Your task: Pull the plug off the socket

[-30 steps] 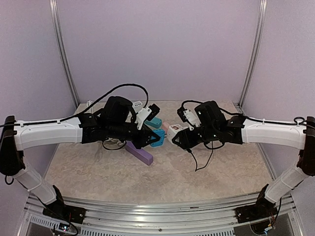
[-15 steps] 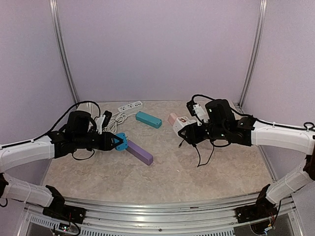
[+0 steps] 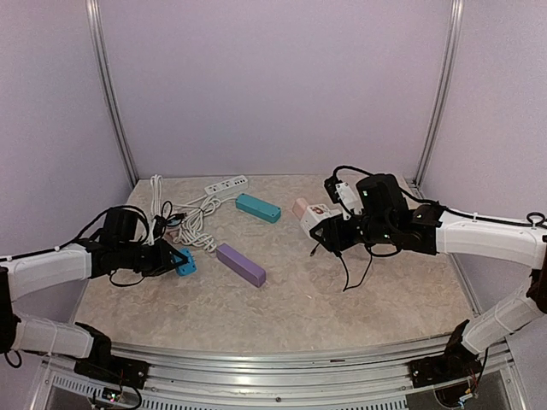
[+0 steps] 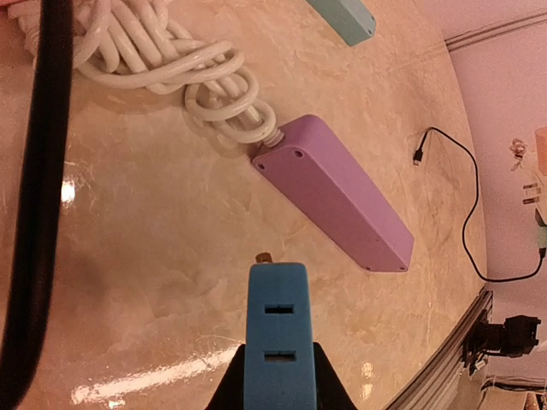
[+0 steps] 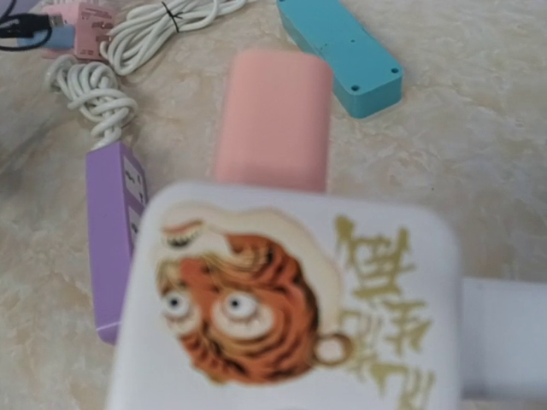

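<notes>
- The left pincer (image 3: 181, 260) has swung away from the middle to 9 o'clock; it is clenched shut on a blue piece
- The right pincer (image 3: 323, 224) grasps the white plug (image 3: 318, 213) at 2 o'clock; the pink part is joined to it, held up off the worktop (image 3: 342, 325); the plug looks pulled free, so the job seems nearly done

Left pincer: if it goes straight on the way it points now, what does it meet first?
Most likely the purple power strip, near its cable end. The left pincer is shut on a blue piece; apart from a tiny brown speck at its tip, only bare tabletop shows between. Depth is unclear.
</notes>
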Robot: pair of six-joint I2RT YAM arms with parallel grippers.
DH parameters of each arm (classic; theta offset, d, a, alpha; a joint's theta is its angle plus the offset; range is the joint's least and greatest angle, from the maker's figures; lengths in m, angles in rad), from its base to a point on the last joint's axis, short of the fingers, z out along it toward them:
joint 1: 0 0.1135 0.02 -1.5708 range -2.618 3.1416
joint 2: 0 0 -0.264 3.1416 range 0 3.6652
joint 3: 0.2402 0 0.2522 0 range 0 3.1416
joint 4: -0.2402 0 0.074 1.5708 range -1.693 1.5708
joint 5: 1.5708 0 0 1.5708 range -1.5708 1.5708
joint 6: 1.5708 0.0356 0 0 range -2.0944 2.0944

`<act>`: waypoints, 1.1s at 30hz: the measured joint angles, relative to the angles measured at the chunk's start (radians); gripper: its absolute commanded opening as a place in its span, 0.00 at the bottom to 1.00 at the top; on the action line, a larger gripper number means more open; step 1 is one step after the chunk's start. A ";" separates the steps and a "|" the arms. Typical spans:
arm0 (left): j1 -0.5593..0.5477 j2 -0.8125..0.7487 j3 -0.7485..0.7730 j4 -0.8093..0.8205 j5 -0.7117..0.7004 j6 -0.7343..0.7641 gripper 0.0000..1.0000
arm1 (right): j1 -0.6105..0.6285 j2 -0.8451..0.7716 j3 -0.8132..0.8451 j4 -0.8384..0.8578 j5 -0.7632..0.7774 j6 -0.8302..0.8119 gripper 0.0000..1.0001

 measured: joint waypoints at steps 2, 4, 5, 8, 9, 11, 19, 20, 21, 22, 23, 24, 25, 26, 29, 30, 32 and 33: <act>0.013 0.001 -0.023 -0.013 0.001 -0.020 0.00 | 0.000 0.000 0.000 0.000 0.002 0.000 0.00; 0.018 0.001 -0.038 -0.027 0.000 -0.036 0.00 | 0.000 0.000 0.000 0.000 0.002 0.000 0.00; 0.021 0.001 -0.041 -0.032 -0.002 -0.042 0.00 | 0.000 0.000 0.000 0.000 0.002 0.000 0.00; 0.034 0.001 -0.047 -0.041 -0.010 -0.054 0.01 | 0.000 0.000 0.000 0.002 0.002 0.000 0.00; 0.040 0.001 -0.051 -0.042 -0.011 -0.059 0.02 | 0.000 0.000 0.000 0.003 0.002 0.000 0.00; 0.056 0.002 -0.060 -0.045 -0.012 -0.067 0.07 | 0.000 0.000 -0.002 0.007 0.002 0.000 0.00; 0.079 0.034 -0.072 -0.055 -0.020 -0.072 0.14 | 0.000 0.000 -0.002 0.007 0.002 0.000 0.00; 0.079 0.035 -0.072 -0.055 -0.024 -0.071 0.15 | 0.000 0.000 -0.002 0.007 0.002 0.000 0.00; 0.079 0.037 -0.072 -0.056 -0.027 -0.071 0.17 | 0.000 0.000 -0.002 0.007 0.002 0.000 0.00; 0.079 0.042 -0.072 -0.056 -0.030 -0.071 0.20 | 0.000 0.000 -0.002 0.007 0.002 0.000 0.00; 0.079 0.047 -0.072 -0.057 -0.032 -0.072 0.23 | 0.000 0.000 -0.002 0.007 0.002 0.000 0.00; 0.079 0.051 -0.072 -0.059 -0.033 -0.071 0.23 | 0.000 0.000 -0.002 0.007 0.002 0.000 0.00; 0.079 0.056 -0.072 -0.060 -0.035 -0.071 0.24 | 0.000 0.000 -0.002 0.007 0.002 0.000 0.00; 0.079 0.060 -0.072 -0.063 -0.038 -0.071 0.26 | 0.000 0.000 -0.002 0.007 0.002 0.000 0.00; 0.079 0.069 -0.072 -0.070 -0.046 -0.072 0.36 | 0.000 0.000 -0.002 0.007 0.002 0.000 0.00; 0.079 0.072 -0.072 -0.071 -0.050 -0.069 0.36 | 0.000 0.000 -0.002 0.007 0.002 0.000 0.00; 0.080 0.074 -0.072 -0.074 -0.055 -0.071 0.36 | 0.000 0.000 -0.002 0.007 0.002 0.000 0.00; 0.081 0.074 -0.072 -0.075 -0.057 -0.071 0.37 | 0.000 0.000 -0.002 0.007 0.002 0.000 0.00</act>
